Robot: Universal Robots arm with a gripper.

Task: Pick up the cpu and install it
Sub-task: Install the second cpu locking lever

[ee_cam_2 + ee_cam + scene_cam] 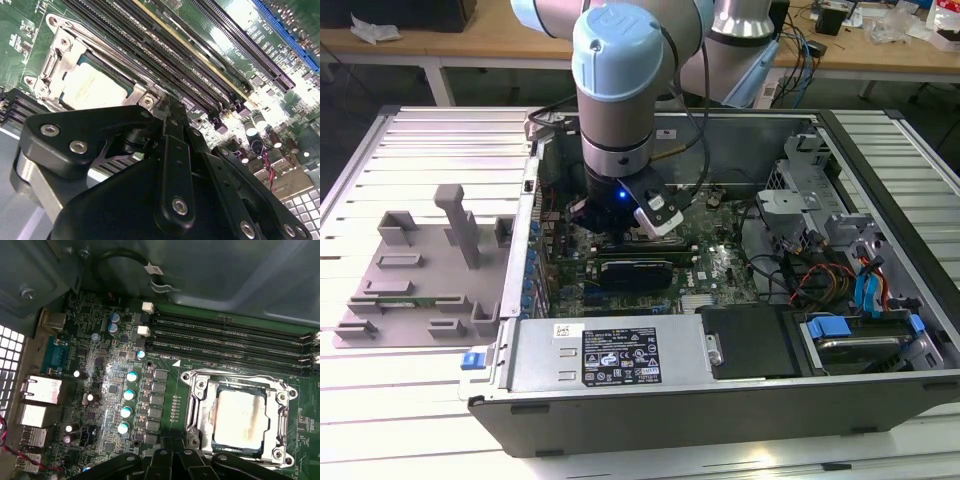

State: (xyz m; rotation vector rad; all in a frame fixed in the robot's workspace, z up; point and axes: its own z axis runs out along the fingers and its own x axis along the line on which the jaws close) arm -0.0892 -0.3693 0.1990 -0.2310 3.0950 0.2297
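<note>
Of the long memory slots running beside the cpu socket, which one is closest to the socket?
The lowest black slot, running directly along the metal socket frame that holds the cpu; the other slots lie beyond it toward the case wall.

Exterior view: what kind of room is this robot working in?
Probably a robotics lab or workshop. The arm reaches into an open computer case on a slatted metal table, with cluttered wooden benches behind.

- The cpu (238, 417) sat in its socket frame (200, 405) on the motherboard (100, 390); memory slots (230, 340) ran beside it;
- the fixture tray (420, 270) lay outside the computer case (720, 400), on the exterior view's left.
</note>
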